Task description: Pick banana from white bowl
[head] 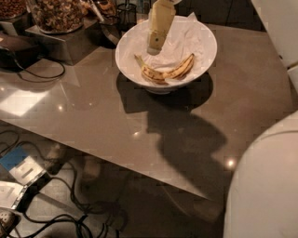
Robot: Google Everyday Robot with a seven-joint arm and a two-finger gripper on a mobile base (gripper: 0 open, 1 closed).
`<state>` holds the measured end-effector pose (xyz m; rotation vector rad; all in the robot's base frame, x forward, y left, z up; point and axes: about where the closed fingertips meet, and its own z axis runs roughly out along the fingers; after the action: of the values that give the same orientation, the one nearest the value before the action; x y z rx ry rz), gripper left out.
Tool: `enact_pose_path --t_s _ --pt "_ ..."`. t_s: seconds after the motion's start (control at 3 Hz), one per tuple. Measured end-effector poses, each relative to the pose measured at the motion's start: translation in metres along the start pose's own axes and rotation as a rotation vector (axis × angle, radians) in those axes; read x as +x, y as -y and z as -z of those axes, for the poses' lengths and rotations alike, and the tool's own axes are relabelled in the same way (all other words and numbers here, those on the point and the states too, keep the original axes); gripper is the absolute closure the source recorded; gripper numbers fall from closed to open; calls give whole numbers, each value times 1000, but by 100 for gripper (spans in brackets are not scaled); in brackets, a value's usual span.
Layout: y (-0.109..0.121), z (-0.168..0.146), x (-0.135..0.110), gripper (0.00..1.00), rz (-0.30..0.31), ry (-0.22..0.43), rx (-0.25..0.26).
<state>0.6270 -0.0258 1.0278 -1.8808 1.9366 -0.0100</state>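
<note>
A curved yellow banana point(165, 72) with brown spots lies in the white bowl point(205, 53), on crumpled white paper. The bowl stands on the grey table point(93, 111) near its far edge. My gripper point(155, 48) hangs over the left half of the bowl, its tip a little above the banana's left end. The banana lies free in the bowl and the gripper holds nothing.
Glass jars of nuts point(58, 14) stand on a metal stand at the back left, with a black cable point(32, 72) on the table beside them. My white arm body point(265, 186) fills the lower right. Cables and boxes lie on the floor at the lower left point(28, 172).
</note>
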Motion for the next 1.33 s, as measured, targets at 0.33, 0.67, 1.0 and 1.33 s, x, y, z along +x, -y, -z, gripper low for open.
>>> enact_pose_path --t_s 0.33,0.67,1.0,1.33 --pt "15 -25 16 0 -107 1 -48" --pt "26 -52 34 0 -215 3 -91" --pt "32 -70 48 0 -302 1 -117" --pt "36 -82 56 9 -353 2 -133"
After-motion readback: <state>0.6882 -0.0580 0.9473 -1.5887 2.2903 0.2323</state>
